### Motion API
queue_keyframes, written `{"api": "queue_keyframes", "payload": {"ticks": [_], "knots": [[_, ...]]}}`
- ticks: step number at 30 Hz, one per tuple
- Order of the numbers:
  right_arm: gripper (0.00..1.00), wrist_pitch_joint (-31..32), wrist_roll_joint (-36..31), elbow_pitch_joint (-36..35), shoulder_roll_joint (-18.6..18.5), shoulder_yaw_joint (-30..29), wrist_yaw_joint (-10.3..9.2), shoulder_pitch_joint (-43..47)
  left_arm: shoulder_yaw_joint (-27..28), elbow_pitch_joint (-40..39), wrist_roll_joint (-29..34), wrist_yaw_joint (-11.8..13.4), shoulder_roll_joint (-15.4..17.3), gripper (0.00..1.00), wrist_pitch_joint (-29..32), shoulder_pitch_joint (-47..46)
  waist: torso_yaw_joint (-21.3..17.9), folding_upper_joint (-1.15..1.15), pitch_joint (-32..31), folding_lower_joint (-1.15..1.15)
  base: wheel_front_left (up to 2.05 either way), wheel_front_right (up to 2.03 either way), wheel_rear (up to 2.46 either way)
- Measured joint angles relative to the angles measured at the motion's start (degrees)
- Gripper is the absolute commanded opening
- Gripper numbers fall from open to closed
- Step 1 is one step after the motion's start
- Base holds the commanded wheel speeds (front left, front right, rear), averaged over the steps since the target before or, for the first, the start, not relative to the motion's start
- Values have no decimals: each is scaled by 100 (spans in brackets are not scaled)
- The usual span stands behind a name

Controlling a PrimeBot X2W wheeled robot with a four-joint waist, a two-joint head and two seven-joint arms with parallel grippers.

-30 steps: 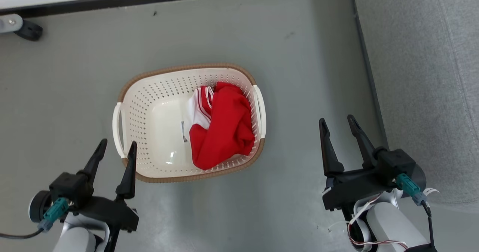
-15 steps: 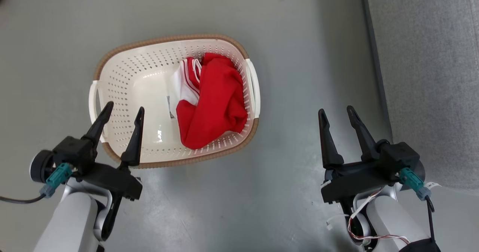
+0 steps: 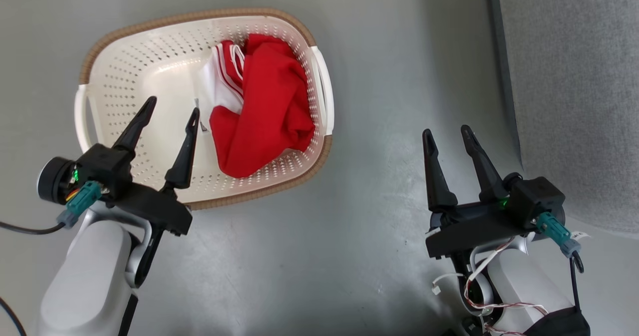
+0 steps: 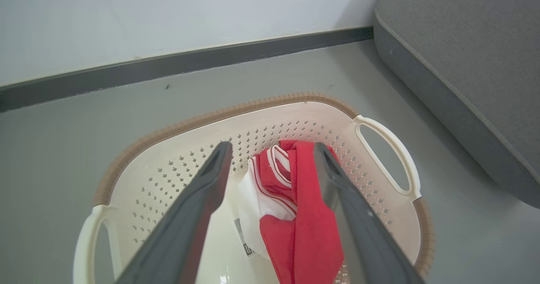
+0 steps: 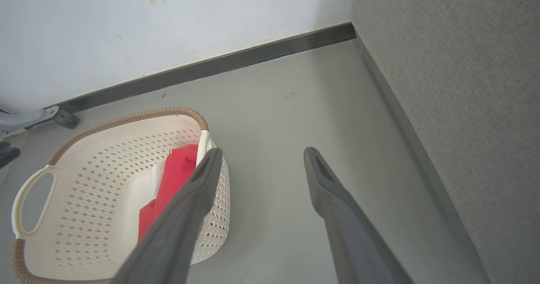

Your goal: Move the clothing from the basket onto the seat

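A cream perforated basket (image 3: 125, 36) with a brown rim stands on the grey floor. Red clothing (image 3: 264, 111) with white trim lies bunched in its right half, over a label on the bottom. My left gripper (image 3: 172, 107) hovers open above the basket's near-left part, just left of the clothing; in the left wrist view the clothing (image 4: 303, 216) lies between and beyond its fingers. My right gripper (image 3: 447, 132) is open over bare floor, between the basket and the grey seat (image 3: 574, 76). The right wrist view has the basket (image 5: 84, 182) at left and the seat (image 5: 464, 85) at right.
A white wall with a dark skirting board (image 4: 190, 62) runs behind the basket. A grey caster leg (image 5: 46, 116) stands at the far left by the wall. Bare grey floor (image 3: 389, 76) separates the basket and the seat.
The head camera has tilted down, so the basket has slid up and left in view. My left gripper has reached forward over the basket's near edge. The right gripper has come down, open.
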Motion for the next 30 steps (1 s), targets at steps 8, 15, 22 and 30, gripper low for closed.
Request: {"api": "queue_keyframes", "payload": {"ticks": [8, 15, 22, 30], "knots": [[100, 0, 52, -60, -1, 0, 0, -30, -304, 115, 58, -1, -8, 100, 0, -353, -73, 0, 249, -1, 0, 0, 0], [100, 0, 154, -114, 0, 144, 0, -138, -581, 170, 60, -2, 30, 100, 2, -582, -113, 0, 439, -1, 0, 0, 0], [100, 0, 261, -160, 0, 210, 0, -141, -746, 293, 96, -2, 79, 100, 111, -862, -202, 0, 628, -1, 0, 0, 0], [100, 0, 379, -226, 0, 310, 0, -141, -942, 444, 105, -42, 194, 100, 330, -1085, -295, 0, 822, -1, 0, 0, 0]]}}
